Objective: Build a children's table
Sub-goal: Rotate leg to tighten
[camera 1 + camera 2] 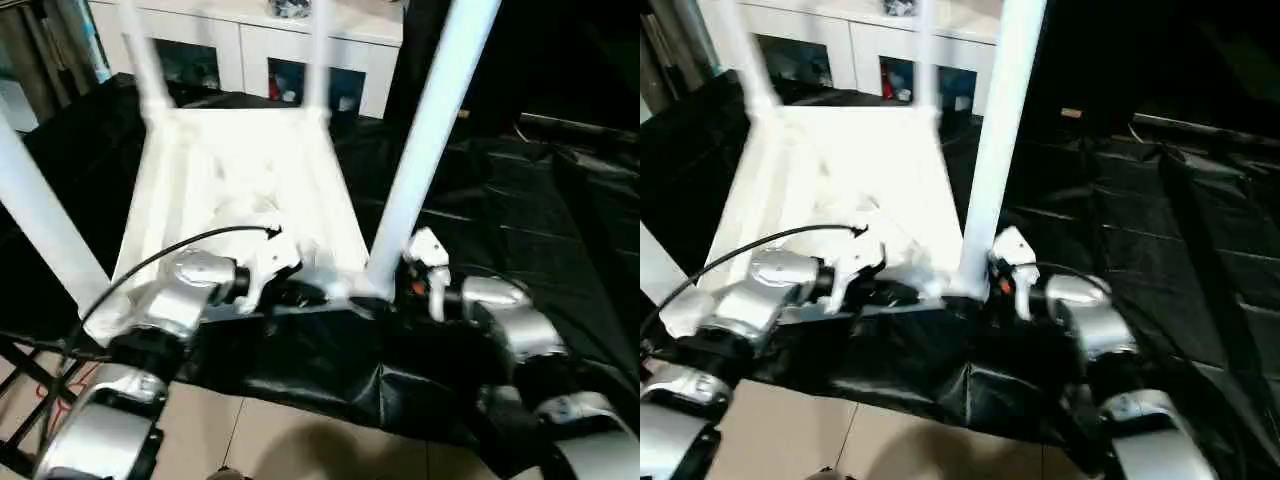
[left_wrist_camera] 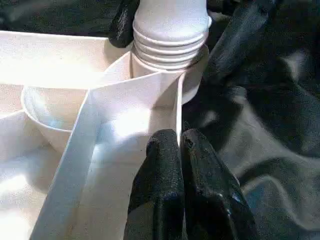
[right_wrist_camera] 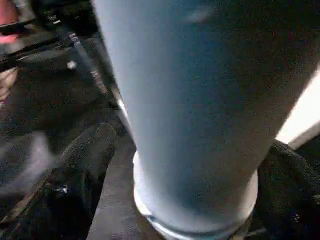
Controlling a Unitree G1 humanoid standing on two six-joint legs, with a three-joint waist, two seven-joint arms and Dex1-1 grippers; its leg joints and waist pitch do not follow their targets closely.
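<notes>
The children's table lies upside down on black cloth, its ribbed white top [image 1: 240, 170] facing up. Four white legs stand in the corner sockets: near right leg [image 1: 430, 130], near left leg [image 1: 40, 220], and two far legs [image 1: 145, 60] [image 1: 318, 50]. My left gripper [image 2: 180, 142] is shut on the thin rim wall of the top, just beside the near right corner socket [image 2: 165, 75]. My right gripper [image 1: 385, 290] is shut on the base of the near right leg [image 3: 200, 100], with one black finger [image 3: 292, 180] on each side of it.
A white cabinet [image 1: 250, 40] with glass-fronted compartments stands behind the table. The black cloth [image 1: 500, 200] spreads wide to the right, and its front edge hangs over tiled floor [image 1: 260, 440]. Red and black stand struts [image 1: 30, 380] show at the lower left.
</notes>
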